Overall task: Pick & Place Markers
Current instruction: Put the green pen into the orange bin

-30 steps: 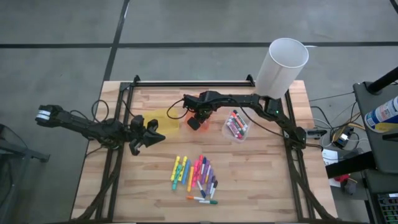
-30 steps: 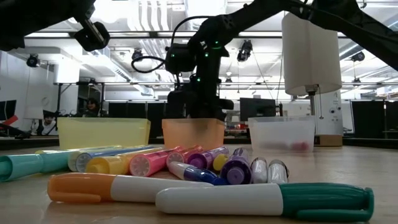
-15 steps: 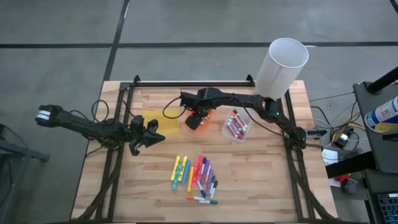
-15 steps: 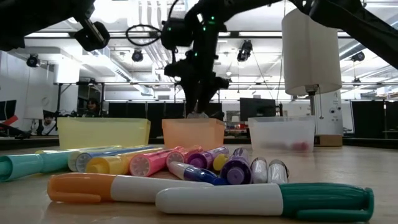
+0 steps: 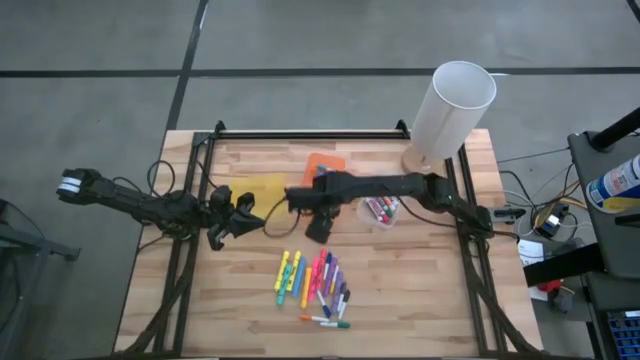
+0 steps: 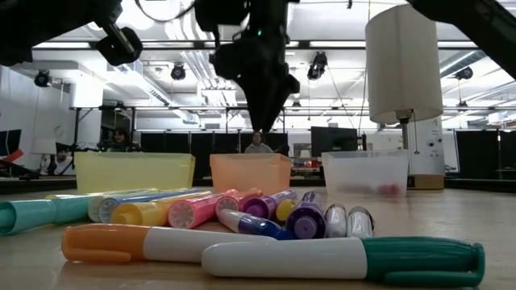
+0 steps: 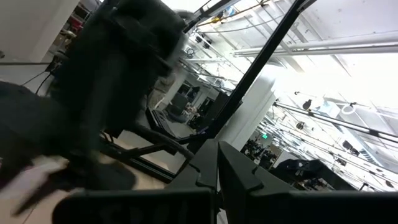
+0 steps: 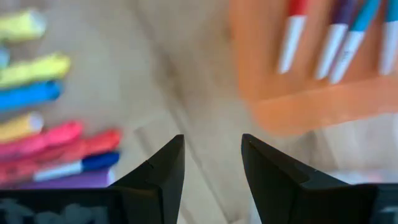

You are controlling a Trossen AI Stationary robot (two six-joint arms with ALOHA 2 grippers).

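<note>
Btwn orange bin (image 5: 322,163) & markers (image 5: 315,283), right gripper (image 5: 318,229) empty

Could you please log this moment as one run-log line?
right gripper: open, empty, between orange bin and marker pile | left gripper: shut, idle by yellow bin

Markers (image 5: 315,288): no readable print on barrels or caps.
Bins (image 6: 251,172): no label or brand legible.
White cylinder (image 5: 452,109): plain, no lettering.
Room beyond the tabletop (image 5: 250,280): no sign or number legible.
</note>
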